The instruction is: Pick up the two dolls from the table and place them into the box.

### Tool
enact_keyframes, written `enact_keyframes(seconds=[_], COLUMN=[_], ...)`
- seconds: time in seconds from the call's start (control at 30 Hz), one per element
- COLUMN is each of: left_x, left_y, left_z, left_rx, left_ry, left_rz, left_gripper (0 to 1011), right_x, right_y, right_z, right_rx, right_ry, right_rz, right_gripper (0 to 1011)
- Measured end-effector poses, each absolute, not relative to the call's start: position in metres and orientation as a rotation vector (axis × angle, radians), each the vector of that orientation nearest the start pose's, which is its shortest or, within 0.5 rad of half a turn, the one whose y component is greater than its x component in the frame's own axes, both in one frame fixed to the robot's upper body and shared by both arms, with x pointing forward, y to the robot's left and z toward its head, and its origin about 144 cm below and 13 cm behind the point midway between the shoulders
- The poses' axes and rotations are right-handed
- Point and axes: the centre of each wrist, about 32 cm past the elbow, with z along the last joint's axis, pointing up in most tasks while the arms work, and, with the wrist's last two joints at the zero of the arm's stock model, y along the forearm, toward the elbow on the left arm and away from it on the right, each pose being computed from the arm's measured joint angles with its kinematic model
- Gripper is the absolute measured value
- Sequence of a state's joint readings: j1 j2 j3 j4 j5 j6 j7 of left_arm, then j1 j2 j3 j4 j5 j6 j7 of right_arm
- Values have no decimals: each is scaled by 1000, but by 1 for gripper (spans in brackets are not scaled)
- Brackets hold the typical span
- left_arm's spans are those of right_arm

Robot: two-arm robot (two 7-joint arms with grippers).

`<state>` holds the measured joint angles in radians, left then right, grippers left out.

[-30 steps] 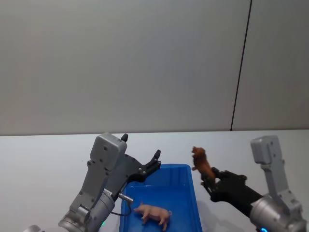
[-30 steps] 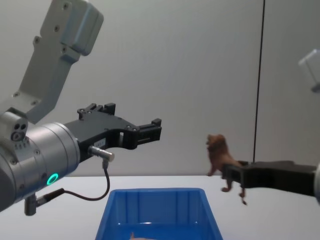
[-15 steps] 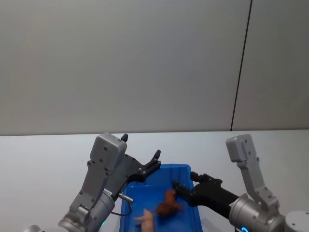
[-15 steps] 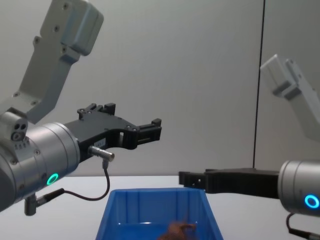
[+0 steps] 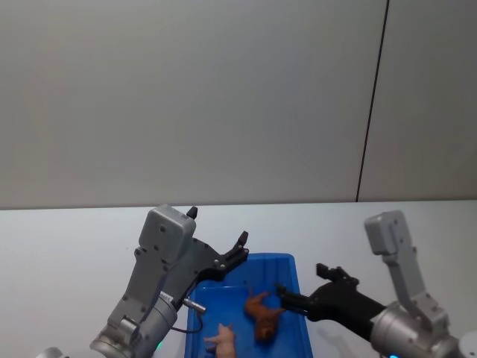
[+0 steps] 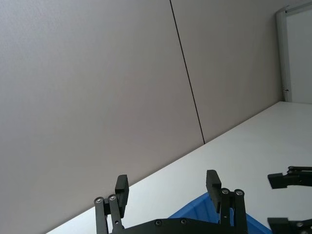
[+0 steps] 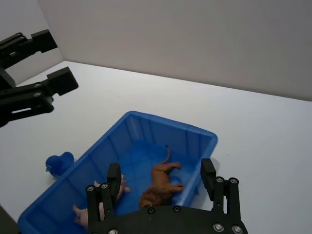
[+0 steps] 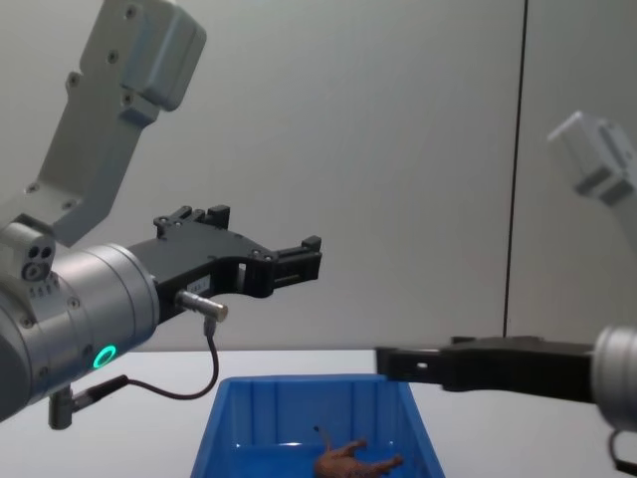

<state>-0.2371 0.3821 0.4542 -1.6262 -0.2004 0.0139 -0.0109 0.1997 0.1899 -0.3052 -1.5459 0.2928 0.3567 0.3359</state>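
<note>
Blue box holds both — brown doll along its length, just left of right claw; pink doll beside. Right and left claw wide open, empty.

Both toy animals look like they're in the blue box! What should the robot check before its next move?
1. Reddish-brown doll lies inside the box: ok.
2. Pink doll lies inside the box too: ok.
3. Right gripper is open and holds nothing, by the box's right rim: ok.
4. Left gripper is open and holds nothing, raised over the box's left side: ok.
5. Box sits flat on the table: ok.
</note>
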Motion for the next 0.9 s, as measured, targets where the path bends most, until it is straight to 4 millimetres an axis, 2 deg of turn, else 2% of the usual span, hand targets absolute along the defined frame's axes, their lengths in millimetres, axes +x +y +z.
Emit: enact_keyframes(seconds=[0.4,0.9], left_x=[492,487], left_y=[198,207], left_z=[1204,1203], left_rx=[61,107], left_ry=[-267,-276], left_rz=[1123,1160], left_gripper=[1001,1001], right_x=[486,479], right_y=[-216,-228], right_z=[1181,1179], right_rx=[-149,-155], right_ry=[184,165], right_rz=[-983,-1010], right_gripper=[1001,1001])
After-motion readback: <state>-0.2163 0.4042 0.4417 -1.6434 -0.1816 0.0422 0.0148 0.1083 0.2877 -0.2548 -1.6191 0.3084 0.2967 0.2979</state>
